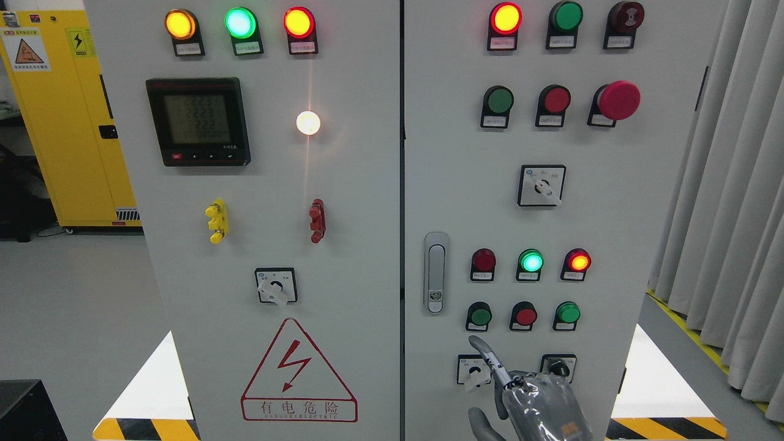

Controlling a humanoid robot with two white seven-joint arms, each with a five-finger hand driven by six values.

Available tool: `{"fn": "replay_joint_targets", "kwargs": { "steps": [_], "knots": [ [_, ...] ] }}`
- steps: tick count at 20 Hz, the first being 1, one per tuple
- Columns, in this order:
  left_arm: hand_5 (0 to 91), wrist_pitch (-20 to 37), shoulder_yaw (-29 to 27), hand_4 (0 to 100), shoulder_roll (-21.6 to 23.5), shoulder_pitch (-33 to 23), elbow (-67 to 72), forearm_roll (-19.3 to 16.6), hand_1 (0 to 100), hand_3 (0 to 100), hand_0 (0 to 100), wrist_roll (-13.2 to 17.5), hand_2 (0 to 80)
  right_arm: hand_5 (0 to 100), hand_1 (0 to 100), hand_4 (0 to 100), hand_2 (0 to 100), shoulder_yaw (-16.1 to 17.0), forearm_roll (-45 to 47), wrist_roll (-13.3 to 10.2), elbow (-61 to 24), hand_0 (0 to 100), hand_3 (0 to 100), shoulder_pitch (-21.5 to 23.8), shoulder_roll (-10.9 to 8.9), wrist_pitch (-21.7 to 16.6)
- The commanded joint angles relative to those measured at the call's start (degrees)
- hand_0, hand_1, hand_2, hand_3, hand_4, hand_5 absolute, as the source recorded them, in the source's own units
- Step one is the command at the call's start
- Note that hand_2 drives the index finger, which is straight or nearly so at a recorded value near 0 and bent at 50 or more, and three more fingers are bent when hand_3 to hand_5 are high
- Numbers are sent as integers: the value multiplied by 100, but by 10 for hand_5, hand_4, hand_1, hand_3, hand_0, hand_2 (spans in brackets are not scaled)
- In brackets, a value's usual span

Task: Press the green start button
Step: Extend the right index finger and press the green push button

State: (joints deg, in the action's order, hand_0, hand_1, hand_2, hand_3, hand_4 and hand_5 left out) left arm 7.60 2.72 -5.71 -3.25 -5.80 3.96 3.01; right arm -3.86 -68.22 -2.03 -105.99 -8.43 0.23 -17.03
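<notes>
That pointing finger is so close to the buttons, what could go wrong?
The right hand points one finger just below the lower-left green button. The red button sits right beside it, so drifting sideways might press the wrong one. The rotary switch lies under the finger and could get nudged.

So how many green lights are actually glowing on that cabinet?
2: a top-row lamp on the left door, a lower lamp on the right door above the buttons. None seems hidden.
</notes>
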Motion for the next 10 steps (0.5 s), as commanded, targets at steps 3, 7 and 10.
{"fn": "replay_joint_targets", "kwargs": {
  "steps": [3,7,10],
  "knots": [
    [0,5,0,0,0,0,0,0,556,0,120,-2,0,1000,864,965,15,113,-86,9,650,505,945,-370,161,32],
    [0,5,0,0,0,-9,0,0,556,0,120,-2,0,1000,857,965,14,122,-69,9,817,503,945,-431,152,103],
    [0,5,0,0,0,0,0,0,556,0,120,-2,0,1000,852,964,13,140,-42,9,870,497,945,-466,152,103]
  ]
}}
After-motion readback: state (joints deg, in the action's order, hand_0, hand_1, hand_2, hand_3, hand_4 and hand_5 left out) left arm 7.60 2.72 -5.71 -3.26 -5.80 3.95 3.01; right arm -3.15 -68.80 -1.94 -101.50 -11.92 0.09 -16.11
